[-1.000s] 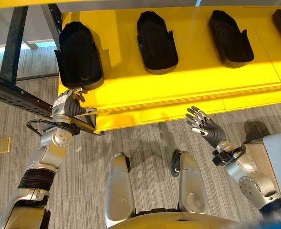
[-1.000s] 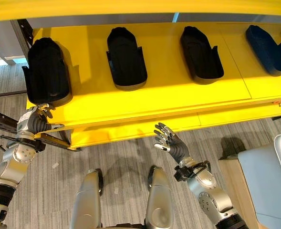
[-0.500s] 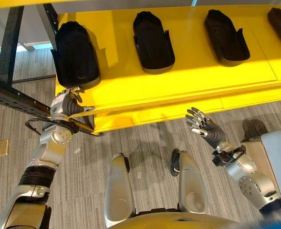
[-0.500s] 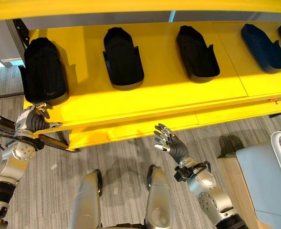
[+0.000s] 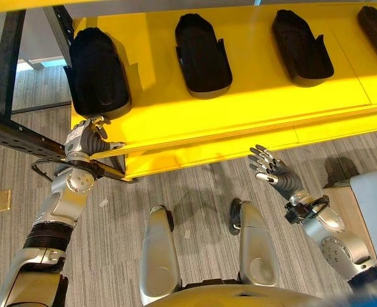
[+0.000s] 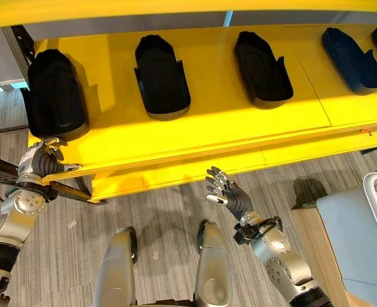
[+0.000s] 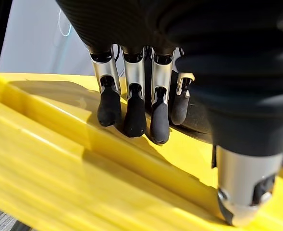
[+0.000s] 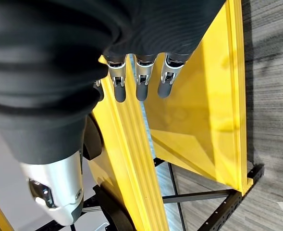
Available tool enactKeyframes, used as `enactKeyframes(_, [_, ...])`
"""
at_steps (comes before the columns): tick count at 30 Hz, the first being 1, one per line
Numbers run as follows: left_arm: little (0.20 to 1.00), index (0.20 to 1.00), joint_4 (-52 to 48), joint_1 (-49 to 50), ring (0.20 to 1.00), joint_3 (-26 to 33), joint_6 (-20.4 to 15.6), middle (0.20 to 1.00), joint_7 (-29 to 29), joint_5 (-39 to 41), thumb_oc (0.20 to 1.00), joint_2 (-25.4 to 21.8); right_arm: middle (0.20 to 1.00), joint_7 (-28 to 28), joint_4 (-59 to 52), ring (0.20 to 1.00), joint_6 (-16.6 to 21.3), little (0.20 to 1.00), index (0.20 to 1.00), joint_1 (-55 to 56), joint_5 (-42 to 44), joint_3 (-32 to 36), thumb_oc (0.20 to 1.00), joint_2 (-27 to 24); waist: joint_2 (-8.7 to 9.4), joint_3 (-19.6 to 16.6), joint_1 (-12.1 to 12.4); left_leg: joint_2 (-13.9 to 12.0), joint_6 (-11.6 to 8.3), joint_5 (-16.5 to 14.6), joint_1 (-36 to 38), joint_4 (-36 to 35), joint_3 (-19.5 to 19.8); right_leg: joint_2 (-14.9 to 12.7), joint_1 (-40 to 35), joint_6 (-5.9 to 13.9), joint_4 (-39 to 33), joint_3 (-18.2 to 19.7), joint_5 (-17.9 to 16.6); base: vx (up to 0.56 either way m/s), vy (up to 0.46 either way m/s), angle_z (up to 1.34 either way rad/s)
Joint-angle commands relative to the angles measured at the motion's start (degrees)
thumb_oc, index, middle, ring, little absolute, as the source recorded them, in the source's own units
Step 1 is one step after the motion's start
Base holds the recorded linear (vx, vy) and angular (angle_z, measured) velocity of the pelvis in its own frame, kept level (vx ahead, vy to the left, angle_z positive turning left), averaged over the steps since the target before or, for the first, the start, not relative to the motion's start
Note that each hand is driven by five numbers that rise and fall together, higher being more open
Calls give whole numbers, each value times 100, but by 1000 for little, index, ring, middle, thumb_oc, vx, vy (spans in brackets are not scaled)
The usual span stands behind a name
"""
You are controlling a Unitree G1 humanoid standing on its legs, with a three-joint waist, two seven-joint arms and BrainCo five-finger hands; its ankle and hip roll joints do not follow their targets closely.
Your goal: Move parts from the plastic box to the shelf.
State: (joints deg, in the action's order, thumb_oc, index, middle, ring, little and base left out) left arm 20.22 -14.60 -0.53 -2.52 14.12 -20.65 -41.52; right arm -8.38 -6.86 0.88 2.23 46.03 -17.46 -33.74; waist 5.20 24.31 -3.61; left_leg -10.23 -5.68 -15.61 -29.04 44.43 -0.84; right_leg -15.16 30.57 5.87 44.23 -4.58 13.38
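1. Resting at the yellow shelf (image 5: pixel 239 121) front edge, left hand (image 5: pixel 86 137) sits just below the leftmost black part (image 5: pixel 97 73); right hand (image 5: pixel 274 173) is spread, empty, above the floor.
2. Left wrist: fingers (image 7: pixel 131 113) relaxed on the shelf, apparently holding nothing.
3. Right wrist: fingers (image 8: pixel 139 79) straight.

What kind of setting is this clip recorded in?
Probably a workshop or parts store: a long yellow shelf on a black metal frame, similar black and dark blue moulded parts laid in a row, grey carpet floor.
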Motion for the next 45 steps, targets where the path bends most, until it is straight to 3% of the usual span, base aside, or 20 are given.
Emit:
enactKeyframes(1, [1000,1000,314,-15,1000,69,62,1000,103,102,1000,-351,1000,-104,-64,1000,156,1000,1000,47,174,39,1000,126,1,-227,76,-69,66,577,-73,-461,-94,-182,-215,200,-236,260,-153,0,0,0])
enactKeyframes(45, [1000,1000,680,-799,1000,313,139,1000,237,200,1000,-1405,1000,-348,-40,1000,89,1000,1000,293,120,209,1000,45,-26,-283,-19,-92,44,572,-129,-380,-95,-164,-167,231,-192,291,-114,1,0,0])
